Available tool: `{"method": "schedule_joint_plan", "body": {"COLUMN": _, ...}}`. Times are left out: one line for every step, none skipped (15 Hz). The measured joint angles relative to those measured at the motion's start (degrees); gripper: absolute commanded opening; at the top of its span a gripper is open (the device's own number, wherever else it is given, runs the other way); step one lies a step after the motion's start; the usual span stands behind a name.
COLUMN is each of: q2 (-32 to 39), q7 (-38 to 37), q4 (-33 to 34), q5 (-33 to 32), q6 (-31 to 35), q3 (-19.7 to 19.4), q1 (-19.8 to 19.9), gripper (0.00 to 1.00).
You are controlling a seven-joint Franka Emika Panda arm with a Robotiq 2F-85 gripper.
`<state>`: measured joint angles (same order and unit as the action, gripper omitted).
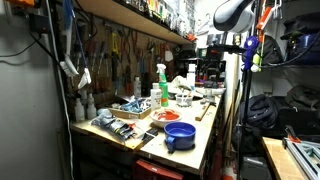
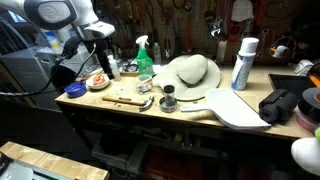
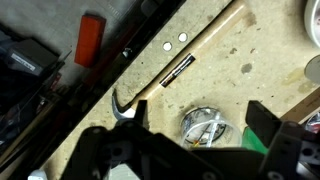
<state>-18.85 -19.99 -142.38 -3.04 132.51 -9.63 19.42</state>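
In the wrist view my gripper (image 3: 200,112) is open, one dark finger on each side of a clear plastic cup (image 3: 206,128) that stands on the wooden bench top (image 3: 230,50) below. The cup holds small thin items. The fingers do not touch it. A green spray bottle (image 3: 256,142) is just beside the cup. In an exterior view the arm reaches in from the upper left and the gripper (image 2: 102,60) hangs above the bench near the green spray bottle (image 2: 145,60).
A hammer (image 3: 178,70) and a red block (image 3: 90,38) lie farther off. The bench also holds a blue bowl (image 2: 74,90) (image 1: 180,133), a plate (image 2: 97,81), a straw hat (image 2: 190,72), a white spray can (image 2: 243,62) and a small dark cup (image 2: 168,99).
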Motion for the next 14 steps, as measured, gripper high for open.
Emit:
{"method": "schedule_joint_plan", "body": {"q2": 0.67, "q7": -2.41, "q4": 0.41, "q5": -0.04, "q6": 0.22, "q3": 0.41, "q1": 0.00, "gripper": 1.00}}
{"method": "schedule_joint_plan", "body": {"q2": 1.91, "q7": -5.83, "q4": 1.29, "q5": -0.14, "q6": 1.35, "q3": 0.88, "q1": 0.02, "gripper": 1.00}}
{"method": "schedule_joint_plan", "body": {"q2": 3.82, "q7": -9.28, "q4": 2.68, "q5": -0.06, "q6": 3.06, "q3": 1.27, "q1": 0.01, "gripper": 1.00}}
{"method": "schedule_joint_plan", "body": {"q2": 6.11, "q7": -12.41, "q4": 4.47, "q5": -0.11, "q6": 4.74, "q3": 1.43, "q1": 0.02, "gripper": 1.00}}
{"method": "schedule_joint_plan", "body": {"q2": 8.55, "q7": -15.49, "q4": 6.44, "q5": -0.40, "q6": 6.52, "q3": 1.45, "q1": 0.07, "gripper": 1.00}}
{"method": "schedule_joint_plan", "body": {"q2": 11.10, "q7": -18.66, "q4": 8.56, "q5": -0.91, "q6": 8.40, "q3": 1.36, "q1": 0.14, "gripper": 1.00}}
{"method": "schedule_joint_plan", "body": {"q2": 13.68, "q7": -22.04, "q4": 10.69, "q5": -2.04, "q6": 10.08, "q3": 1.21, "q1": 0.23, "gripper": 1.00}}
{"method": "schedule_joint_plan", "body": {"q2": 16.15, "q7": -25.84, "q4": 12.85, "q5": -4.12, "q6": 11.31, "q3": 0.90, "q1": 0.29, "gripper": 1.00}}
{"method": "schedule_joint_plan", "body": {"q2": 18.49, "q7": -29.67, "q4": 14.90, "q5": -6.71, "q6": 11.86, "q3": 0.47, "q1": 0.27, "gripper": 1.00}}
{"method": "schedule_joint_plan", "body": {"q2": 20.62, "q7": -32.67, "q4": 16.80, "q5": -8.57, "q6": 11.93, "q3": -0.06, "q1": 0.13, "gripper": 1.00}}
{"method": "schedule_joint_plan", "body": {"q2": 22.62, "q7": -34.85, "q4": 18.60, "q5": -9.51, "q6": 11.93, "q3": -0.72, "q1": -0.21, "gripper": 1.00}}
{"method": "schedule_joint_plan", "body": {"q2": 24.49, "q7": -36.52, "q4": 20.24, "q5": -9.86, "q6": 11.92, "q3": -1.43, "q1": -0.70, "gripper": 0.97}}
{"method": "schedule_joint_plan", "body": {"q2": 26.09, "q7": -37.74, "q4": 21.65, "q5": -9.88, "q6": 11.90, "q3": -2.06, "q1": -1.25, "gripper": 0.84}}
{"method": "schedule_joint_plan", "body": {"q2": 27.51, "q7": -38.66, "q4": 22.95, "q5": -9.81, "q6": 11.89, "q3": -2.65, "q1": -1.91, "gripper": 0.75}}
